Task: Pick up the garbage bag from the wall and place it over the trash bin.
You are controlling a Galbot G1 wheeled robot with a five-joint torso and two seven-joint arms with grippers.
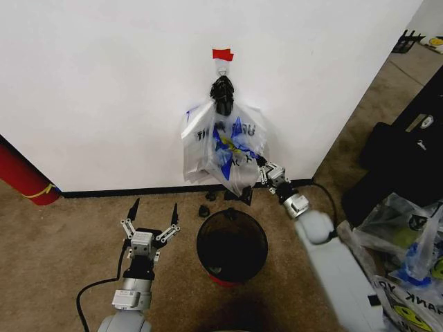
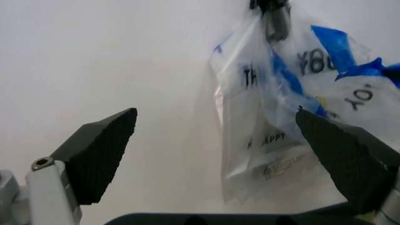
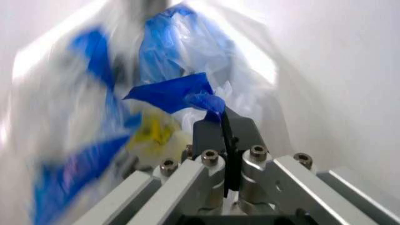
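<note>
The garbage bag (image 1: 220, 146), thin white plastic with black print and blue patches, hangs on the white wall (image 1: 104, 83) under a red tape strip (image 1: 222, 54), below a small black knotted bundle (image 1: 222, 93). My right gripper (image 1: 261, 171) is shut on the bag's lower right side; in the right wrist view its fingers (image 3: 216, 136) pinch a blue fold of the bag (image 3: 168, 91). The black trash bin (image 1: 231, 245) with a red base stands on the carpet just below the bag. My left gripper (image 1: 152, 211) is open, left of the bin, with the bag (image 2: 293, 108) ahead of it.
A large red cylinder (image 1: 22, 176) leans at the far left by the black baseboard (image 1: 124, 191). Small black bits (image 1: 205, 210) lie on the carpet near the bin. Dark bags (image 1: 405, 162) and plastic bags (image 1: 408, 242) crowd the right side. Open carpet lies at left.
</note>
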